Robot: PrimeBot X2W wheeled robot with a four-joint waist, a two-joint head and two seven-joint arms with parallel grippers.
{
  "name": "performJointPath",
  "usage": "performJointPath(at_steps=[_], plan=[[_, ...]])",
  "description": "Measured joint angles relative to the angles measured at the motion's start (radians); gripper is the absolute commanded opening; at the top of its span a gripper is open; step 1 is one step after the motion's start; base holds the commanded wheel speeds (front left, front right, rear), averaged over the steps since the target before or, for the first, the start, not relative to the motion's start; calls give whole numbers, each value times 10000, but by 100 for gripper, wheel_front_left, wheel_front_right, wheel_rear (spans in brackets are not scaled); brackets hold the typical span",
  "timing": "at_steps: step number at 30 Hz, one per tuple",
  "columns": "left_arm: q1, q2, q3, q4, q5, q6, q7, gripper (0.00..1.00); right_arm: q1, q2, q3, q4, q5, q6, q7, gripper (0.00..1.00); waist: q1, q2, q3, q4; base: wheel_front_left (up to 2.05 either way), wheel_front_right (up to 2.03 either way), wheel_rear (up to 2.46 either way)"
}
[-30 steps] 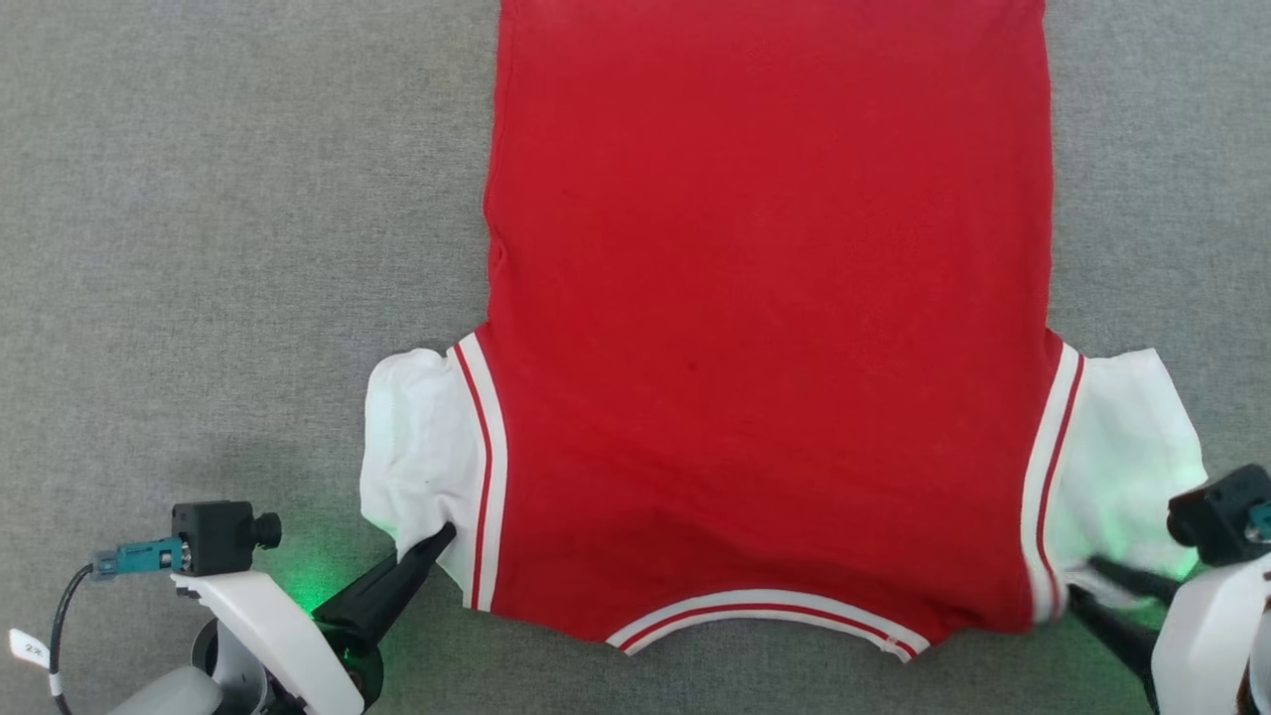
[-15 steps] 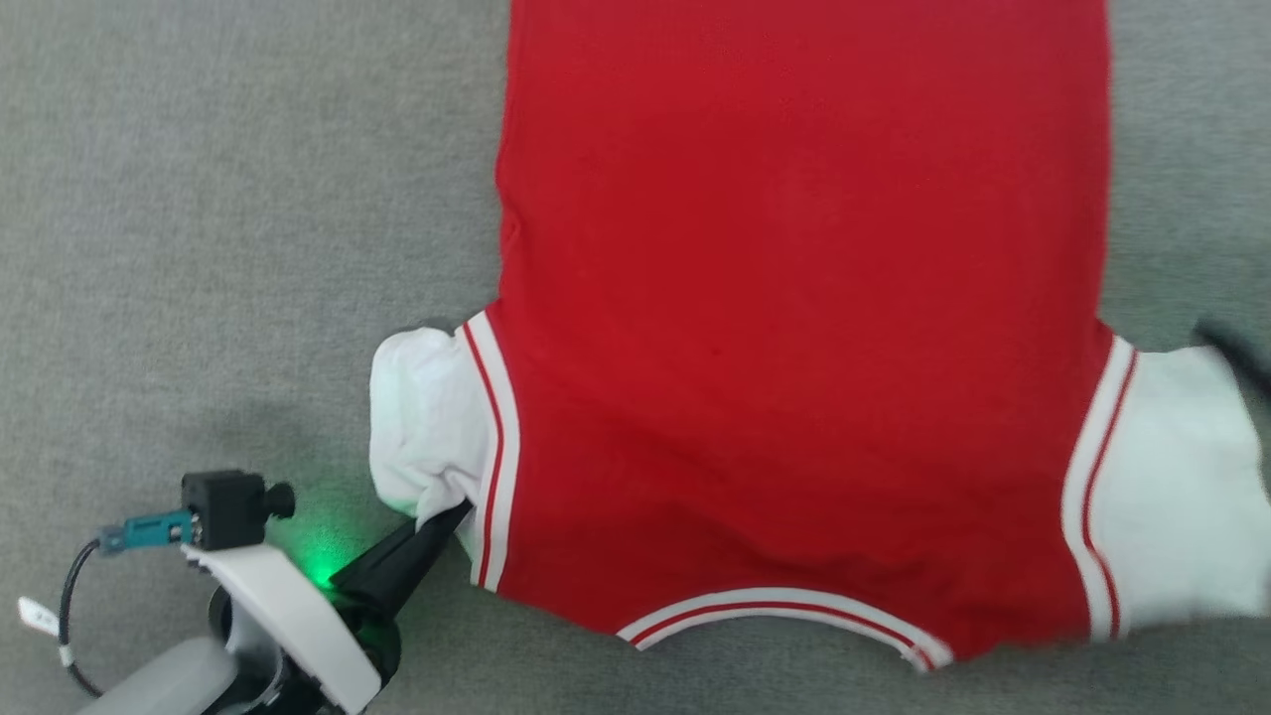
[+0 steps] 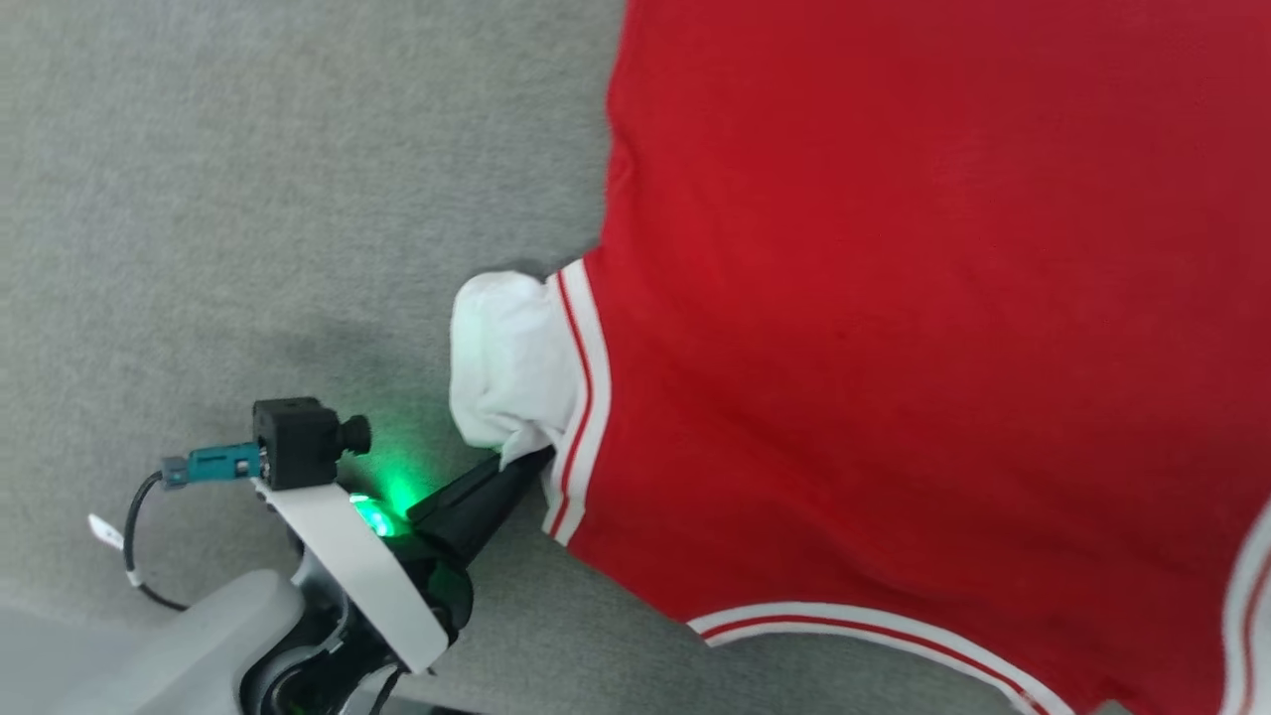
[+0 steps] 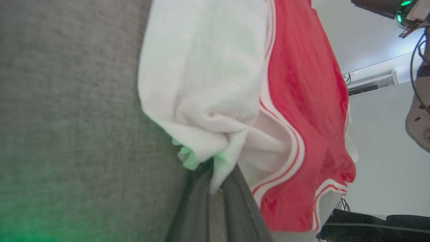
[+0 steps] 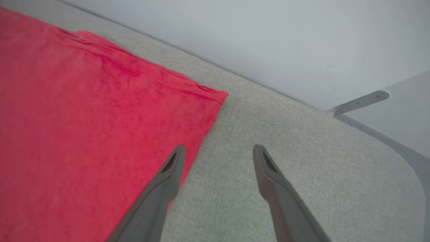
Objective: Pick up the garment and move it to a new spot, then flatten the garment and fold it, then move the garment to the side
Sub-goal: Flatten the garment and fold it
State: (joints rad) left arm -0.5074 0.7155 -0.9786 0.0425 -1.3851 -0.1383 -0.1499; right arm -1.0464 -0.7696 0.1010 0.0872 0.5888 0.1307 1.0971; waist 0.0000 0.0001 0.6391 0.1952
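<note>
The garment (image 3: 914, 318), a red T-shirt with white sleeves and striped trim, lies spread flat on the grey surface, collar end toward me. My left gripper (image 3: 531, 459) is shut on the bunched lower corner of the white left sleeve (image 3: 506, 362). The left wrist view shows the two dark fingers (image 4: 201, 201) pinching a fold of that sleeve (image 4: 208, 101), with the garment (image 4: 302, 101) beyond. My right gripper (image 5: 218, 151) hovers open above the garment's right side edge (image 5: 100, 117), one finger over red cloth, the other over the grey surface, nothing between them.
Grey fabric surface (image 3: 248, 199) stretches wide to the left of the garment. In the right wrist view the surface's (image 5: 285, 134) far edge meets a pale wall, with a metal bracket (image 5: 361, 101) at the right. The right arm's body (image 4: 416, 111) hangs beyond the garment in the left wrist view.
The right gripper let go of the right sleeve, opened wide and lifted away. The head camera has swung left, so the garment sits further right in the picture. The left gripper keeps its grip.
</note>
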Motion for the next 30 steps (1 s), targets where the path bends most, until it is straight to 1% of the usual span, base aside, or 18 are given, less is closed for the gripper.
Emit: performJointPath(at_steps=[4, 7, 12, 14, 15, 16, 17, 18, 21, 24, 27, 30], plan=[[-291, -165, -157, -136, 81, -48, -48, 0, -1408, 297, 299, 1835, -694, 2, 472, 100, 0, 0, 447, 429, 0, 0, 0], [-493, -247, -278, -224, 121, -77, -100, 0, -2011, 420, 435, 2871, -1024, 2, 815, 100, 0, 0, 737, 719, 0, 0, 0], [-760, -265, -504, -297, 109, -132, -267, 0, -2562, 602, 637, 3785, -1122, 0, 1233, 100, 0, 1, 1101, 982, 0, 0, 0], [-825, -242, -575, -290, 61, -132, -272, 0, -2591, 593, 823, 3839, -1032, -2, 1292, 100, 0, 1, 1111, 958, 0, 0, 0], [-840, -236, -598, -280, 42, -132, -280, 0, -2592, 575, 943, 3829, -978, -4, 1304, 87, 0, 0, 1112, 942, 0, 0, 0], [-856, -221, -627, -278, 36, -132, -314, 0, -2590, 556, 1034, 3804, -901, -4, 1306, 46, -1, 1, 1108, 921, 0, 0, 0], [-869, -203, -667, -270, 29, -132, -357, 0, -2583, 545, 1135, 3785, -765, -4, 1308, 27, 0, 0, 1097, 896, 0, 0, 0], [-878, -186, -690, -263, 6, -132, -372, 0, -2568, 552, 1195, 3756, -644, -4, 1298, 0, -1, 1, 1089, 868, 0, 0, 0], [-921, -142, -790, -205, -36, -132, -464, 0, -2422, 662, 1244, 3754, -374, 0, 924, 0, -1, 0, 1006, 783, 0, 0, 0], [-924, -123, -874, -86, -100, -132, -587, 0, -2233, 593, 1369, 3731, -125, 0, 554, 0, -1, 0, 820, 688, 0, 0, 0], [-897, -144, -926, 94, -280, -127, -696, 0, -1716, 176, 1732, 3327, 299, 0, 405, 0, -1, -1, 514, 600, 0, 0, 0], [-782, -111, -930, 221, -389, -71, -798, 0, -911, -360, 2054, 2614, 953, 0, 201, 0, -1, -1, 150, 457, 0, 0, 0]])
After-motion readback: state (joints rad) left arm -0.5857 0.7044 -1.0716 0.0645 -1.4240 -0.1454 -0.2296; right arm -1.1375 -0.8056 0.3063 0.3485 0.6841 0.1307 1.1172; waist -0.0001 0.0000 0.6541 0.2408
